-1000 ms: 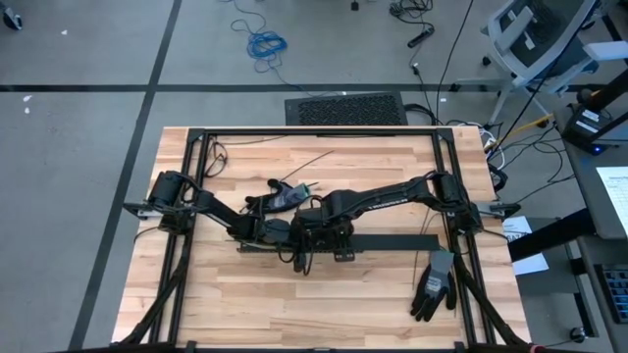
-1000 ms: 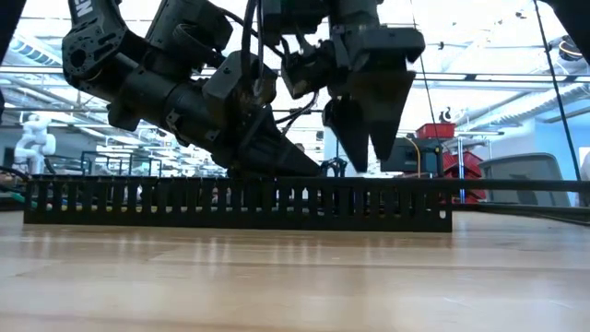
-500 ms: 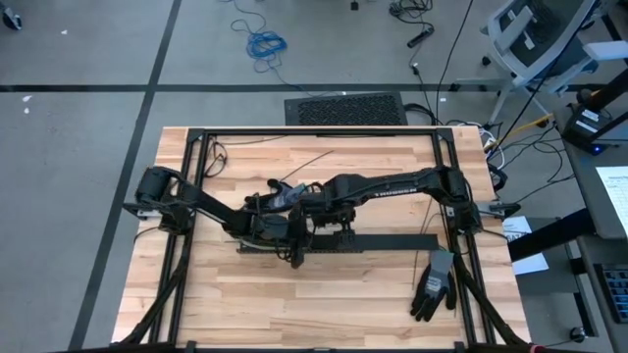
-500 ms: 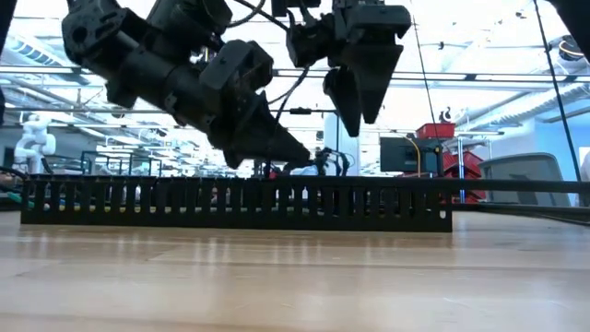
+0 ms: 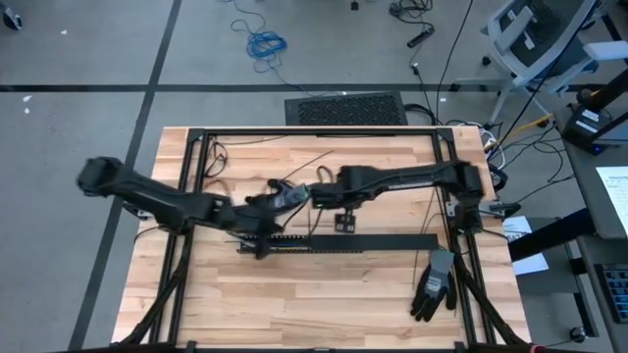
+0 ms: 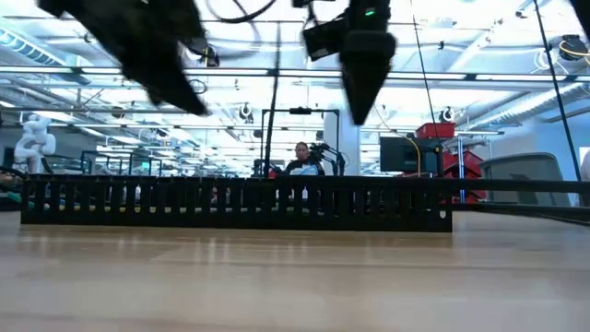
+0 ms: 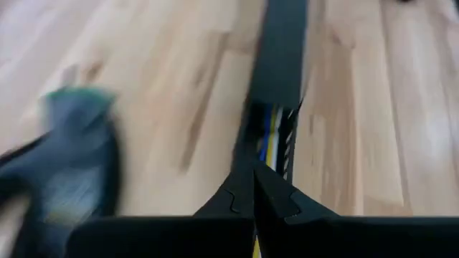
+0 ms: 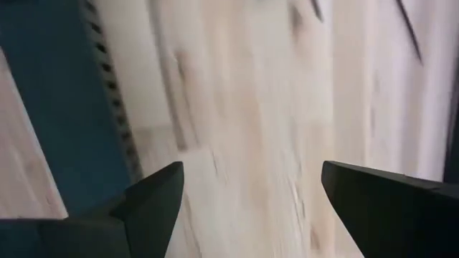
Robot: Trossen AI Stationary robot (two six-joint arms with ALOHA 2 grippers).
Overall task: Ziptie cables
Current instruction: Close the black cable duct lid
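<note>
1. The wooden table [image 5: 324, 294] lies below both grippers.
2. The black slotted duct [image 5: 348, 242] lies just under the left gripper [image 7: 252, 188] and a little apart from the right gripper [image 8: 247, 193].
3. A dark glove [image 5: 432, 284] lies well apart from both grippers.
4. The left gripper has its fingers pressed together, empty, above the duct's end.
5. The right gripper's fingers stand wide apart, holding nothing.
6. The cables [image 7: 271, 136] lie inside the duct, straight ahead of the left gripper.

black slotted duct [image 5: 343, 242], yellow, perhaps blue cables [image 7: 270, 136], pale wood table [image 5: 294, 294]
</note>
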